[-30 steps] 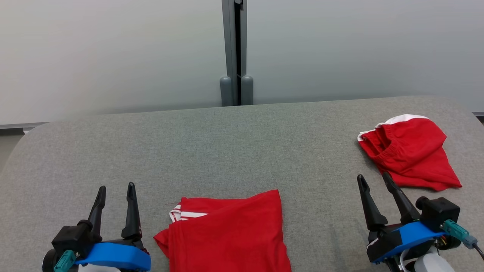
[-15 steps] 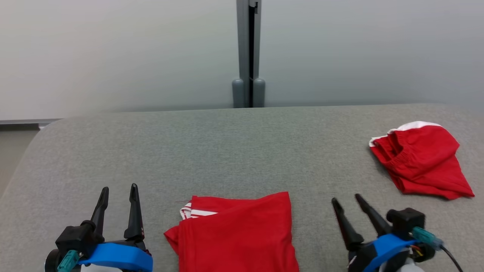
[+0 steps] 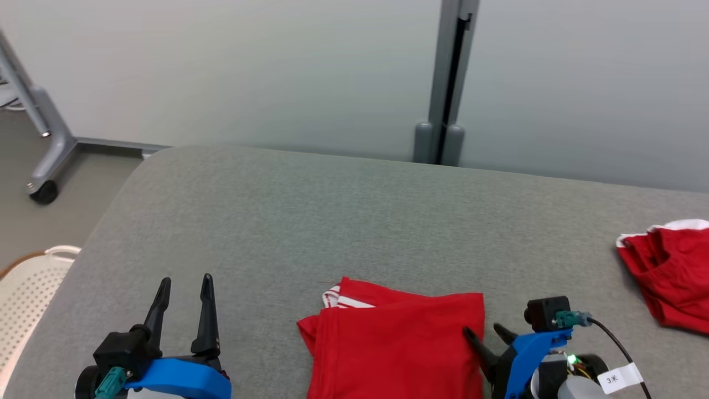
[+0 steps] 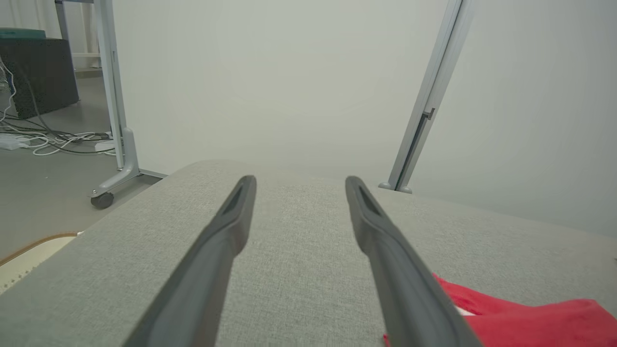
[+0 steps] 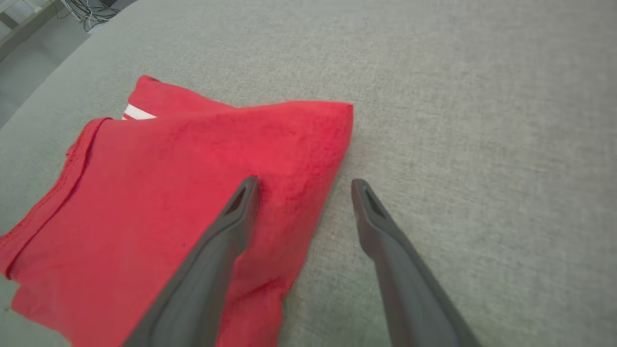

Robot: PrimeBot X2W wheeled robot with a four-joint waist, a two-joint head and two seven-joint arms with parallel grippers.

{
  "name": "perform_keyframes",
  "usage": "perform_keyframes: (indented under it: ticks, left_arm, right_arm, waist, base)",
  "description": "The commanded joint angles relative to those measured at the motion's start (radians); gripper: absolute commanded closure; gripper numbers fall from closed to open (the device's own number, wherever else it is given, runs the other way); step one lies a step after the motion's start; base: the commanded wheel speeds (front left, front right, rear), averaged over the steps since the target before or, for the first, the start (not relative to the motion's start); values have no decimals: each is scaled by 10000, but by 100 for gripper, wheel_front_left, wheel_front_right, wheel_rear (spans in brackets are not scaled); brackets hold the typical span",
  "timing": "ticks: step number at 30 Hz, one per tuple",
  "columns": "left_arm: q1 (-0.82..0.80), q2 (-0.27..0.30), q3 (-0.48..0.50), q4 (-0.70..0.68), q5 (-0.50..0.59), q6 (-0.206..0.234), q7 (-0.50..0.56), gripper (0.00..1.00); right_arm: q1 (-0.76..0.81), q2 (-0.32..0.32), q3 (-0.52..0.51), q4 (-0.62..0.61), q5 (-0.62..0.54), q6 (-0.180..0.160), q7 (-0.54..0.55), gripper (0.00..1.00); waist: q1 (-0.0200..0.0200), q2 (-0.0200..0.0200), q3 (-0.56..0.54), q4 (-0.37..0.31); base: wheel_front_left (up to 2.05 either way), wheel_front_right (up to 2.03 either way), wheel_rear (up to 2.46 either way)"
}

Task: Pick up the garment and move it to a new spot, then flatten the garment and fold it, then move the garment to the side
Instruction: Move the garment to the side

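at the near edge of the grey surface, the folded red garment lies flat, the right tool spread apart astride its right edge, one finger over cloth, one over bare surface. to move it aside well, i judge that tool should sink low, pinch every layer, then slide slowly so the fold holds; the left tool, also spread and empty, hangs well apart.

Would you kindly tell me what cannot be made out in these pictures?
Folded red garment: head view, near side cut off by the bottom edge.
Second red garment: head view, right part cut off by the right edge.
Right gripper: right wrist view, whether its finger touches that garment is unclear.
Pale perforated object: head view, cut off by the left edge.
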Motion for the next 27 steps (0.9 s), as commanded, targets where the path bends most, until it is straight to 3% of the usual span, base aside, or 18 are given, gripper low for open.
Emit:
perform_keyframes:
  ticks: [1,12,13,14,15,17,27]
  left_arm:
    - [-60,35,5,11,-20,-26,-41,0]
    - [15,133,16,82,-78,-29,-41,0]
    - [-4,135,28,87,-86,-29,-41,0]
    - [-9,142,59,82,-97,-29,-41,0]
    - [-10,139,68,69,-99,-29,-41,0]
    - [-6,124,75,62,-103,-29,-41,0]
    - [-87,71,-45,-64,-97,-30,-41,0]
  right_arm:
    - [-100,37,-46,111,32,1,67,0]
    - [-298,206,-115,1813,244,-11,1138,0]
    - [-340,205,-121,1896,272,-11,1108,9]
    - [-386,219,-148,1952,325,-13,1049,49]
    - [-414,227,-144,1995,346,-13,1042,55]
    - [-499,246,-99,1993,431,-13,899,100]
    - [-1228,-93,135,1402,829,-7,-148,100]
  waist:
    - [1,0,111,149]
    - [1,0,162,638]
    - [1,0,174,626]
    - [1,0,186,592]
    - [1,0,195,557]
    - [1,0,212,474]
    - [1,0,206,-271]
  base:
    - [0,0,0]
    - [0,0,0]
    - [0,0,0]
    - [0,0,0]
    - [0,0,0]
    - [0,0,0]
    - [0,0,0]
